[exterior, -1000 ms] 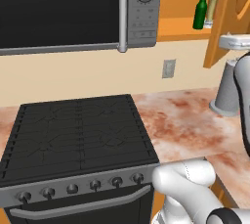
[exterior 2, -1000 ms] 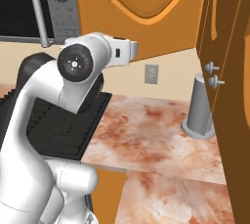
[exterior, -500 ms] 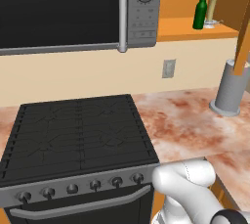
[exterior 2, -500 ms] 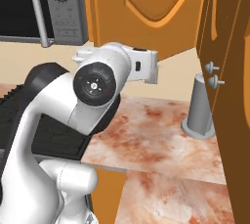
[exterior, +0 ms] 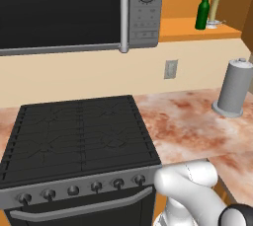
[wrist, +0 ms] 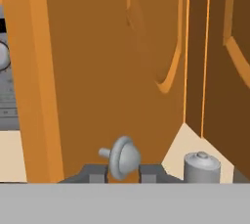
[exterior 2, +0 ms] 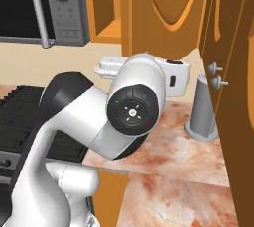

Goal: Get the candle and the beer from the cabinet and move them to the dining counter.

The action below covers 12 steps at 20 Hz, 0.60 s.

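The beer [exterior: 202, 8], a dark green bottle with a red cap, stands on the orange shelf of the cabinet [exterior: 192, 28]. The pale candle [exterior: 214, 10] stands just right of it. The cabinet's arched door [exterior 2: 168, 18] is swung open. In the hand view a grey round door knob [wrist: 122, 154] sits between the two dark fingertips, and my gripper [wrist: 123, 173] is shut on it, close against the door [wrist: 112, 71]. In the right base view my white hand [exterior 2: 171, 75] reaches past the arm's elbow toward that door. The dining counter is out of view.
A grey canister [exterior: 234, 88] stands on the marbled worktop [exterior: 188, 121] under the cabinet. A black stove [exterior: 79, 136] lies left of it, below a microwave [exterior: 74, 10]. A second cupboard door with two knobs [exterior 2: 216, 75] stands at the right.
The jaws have closed onto the door knob. The hand has swung right, out of the left base view. The cabinet door stands wider, and the candle still shows beside the beer.
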### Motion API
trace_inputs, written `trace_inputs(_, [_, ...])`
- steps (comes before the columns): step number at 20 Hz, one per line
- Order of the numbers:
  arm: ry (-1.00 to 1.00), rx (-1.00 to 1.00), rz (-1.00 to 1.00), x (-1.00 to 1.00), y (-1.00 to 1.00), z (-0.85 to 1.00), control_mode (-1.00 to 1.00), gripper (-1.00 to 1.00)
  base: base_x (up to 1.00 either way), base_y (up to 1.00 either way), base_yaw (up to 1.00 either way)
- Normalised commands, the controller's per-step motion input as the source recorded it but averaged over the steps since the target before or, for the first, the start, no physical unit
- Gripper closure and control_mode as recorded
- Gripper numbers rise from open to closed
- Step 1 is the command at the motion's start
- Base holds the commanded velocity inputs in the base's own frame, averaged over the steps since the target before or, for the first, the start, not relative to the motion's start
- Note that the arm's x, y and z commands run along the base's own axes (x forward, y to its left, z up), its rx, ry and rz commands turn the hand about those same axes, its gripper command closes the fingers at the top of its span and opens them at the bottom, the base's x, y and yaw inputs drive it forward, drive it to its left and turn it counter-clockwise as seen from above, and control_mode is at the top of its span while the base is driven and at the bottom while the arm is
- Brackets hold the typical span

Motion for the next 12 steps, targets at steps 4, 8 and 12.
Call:
trace_inputs(4, [0.00, 0.00, 0.00, -0.23, -0.39, 0.00, -1.00, 1.00, 0.00, 0.00, 0.00])
trace_inputs(8, [0.00, 0.00, 0.00, -0.19, -0.11, 0.00, -1.00, 1.00, 0.00, 0.00, 0.00])
trace_inputs(12, [0.00, 0.00, 0.00, -0.18, -0.05, 0.00, -1.00, 1.00, 0.00, 0.00, 0.00])
